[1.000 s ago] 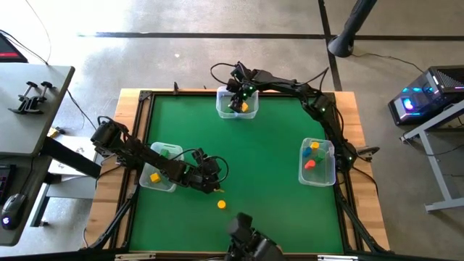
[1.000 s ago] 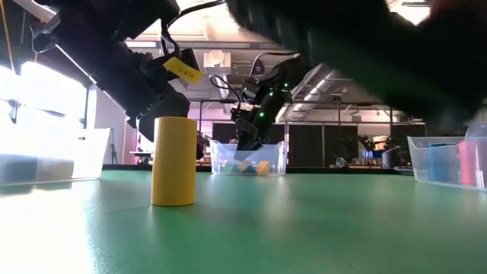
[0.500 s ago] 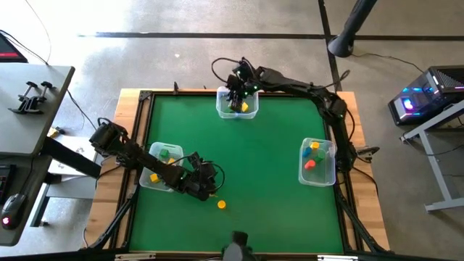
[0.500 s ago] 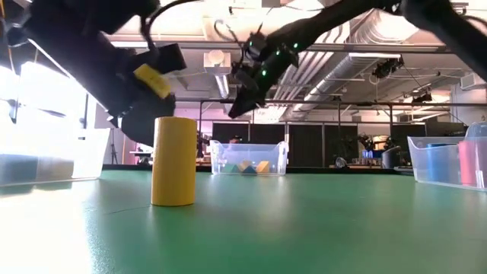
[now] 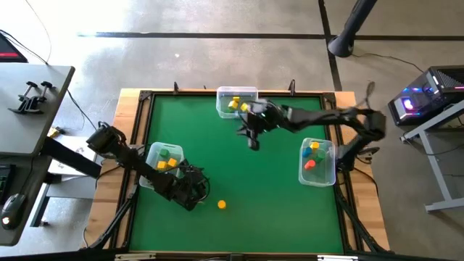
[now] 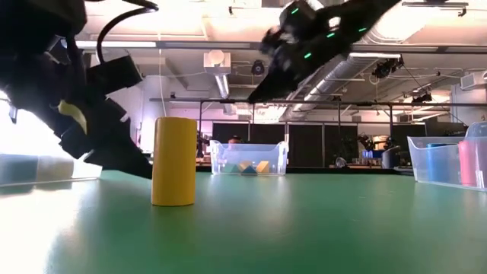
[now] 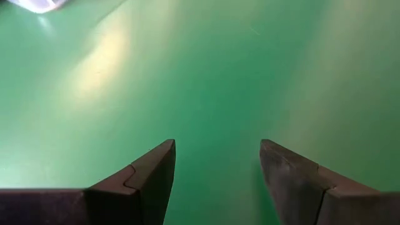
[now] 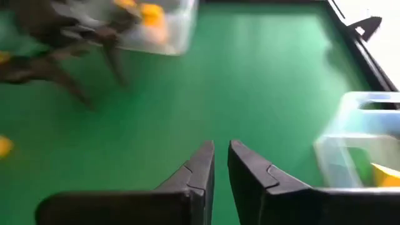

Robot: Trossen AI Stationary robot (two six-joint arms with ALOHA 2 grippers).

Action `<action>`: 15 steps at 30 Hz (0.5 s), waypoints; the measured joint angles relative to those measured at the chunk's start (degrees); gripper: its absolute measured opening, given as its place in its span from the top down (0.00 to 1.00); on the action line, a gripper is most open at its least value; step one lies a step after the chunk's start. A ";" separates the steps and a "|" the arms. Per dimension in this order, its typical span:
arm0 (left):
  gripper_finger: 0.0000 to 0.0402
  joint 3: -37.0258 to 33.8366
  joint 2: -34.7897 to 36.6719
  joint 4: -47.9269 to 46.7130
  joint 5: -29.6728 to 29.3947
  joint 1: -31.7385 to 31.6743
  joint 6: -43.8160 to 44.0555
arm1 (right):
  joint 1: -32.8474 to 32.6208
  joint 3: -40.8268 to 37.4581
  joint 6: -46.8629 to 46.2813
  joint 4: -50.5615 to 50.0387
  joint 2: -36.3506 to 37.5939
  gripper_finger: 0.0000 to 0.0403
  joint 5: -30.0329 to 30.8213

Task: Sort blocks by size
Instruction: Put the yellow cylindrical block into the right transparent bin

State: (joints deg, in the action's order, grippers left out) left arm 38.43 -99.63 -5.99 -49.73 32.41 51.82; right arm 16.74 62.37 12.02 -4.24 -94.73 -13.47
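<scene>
A yellow cylinder block (image 5: 221, 205) (image 6: 173, 161) stands upright on its flat end on the green table. My left gripper (image 5: 191, 196) (image 7: 217, 149) hovers low just left of it, open, with only bare table between its fingers. My right gripper (image 5: 252, 142) (image 8: 220, 164) hangs above the table's far middle, near the far bin (image 5: 237, 101). It is shut and holds nothing. Other blocks lie in three clear bins: yellow ones in the far bin, green and yellow in the left bin (image 5: 163, 161), blue, yellow and red in the right bin (image 5: 317, 161).
The green table has a dark raised frame and a wooden border (image 5: 130, 116). The right arm (image 5: 326, 116) stretches from the right edge over the far half. The left arm (image 5: 138, 156) crosses the left bin. Open green surface lies in the middle and near right.
My right gripper has risen out of the far bin and swung toward the table's middle, away from the far edge. My left gripper has drawn back toward the table's left and near edges, away from the yellow cylinder, which has stayed put.
</scene>
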 joint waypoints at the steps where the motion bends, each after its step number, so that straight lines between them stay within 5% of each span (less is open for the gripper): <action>1: 0.46 -0.70 0.00 1.93 0.27 0.01 -0.09 | -0.87 -2.59 -0.66 1.75 2.19 0.91 -0.03; 15: 0.46 -5.97 -0.02 22.72 11.03 -4.38 -15.41 | -12.84 -33.02 -17.24 21.69 20.25 0.93 8.82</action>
State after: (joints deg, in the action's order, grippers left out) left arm 32.47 -99.65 16.73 -38.70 28.03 36.41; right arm 3.91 29.35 -5.22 17.45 -74.47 -4.65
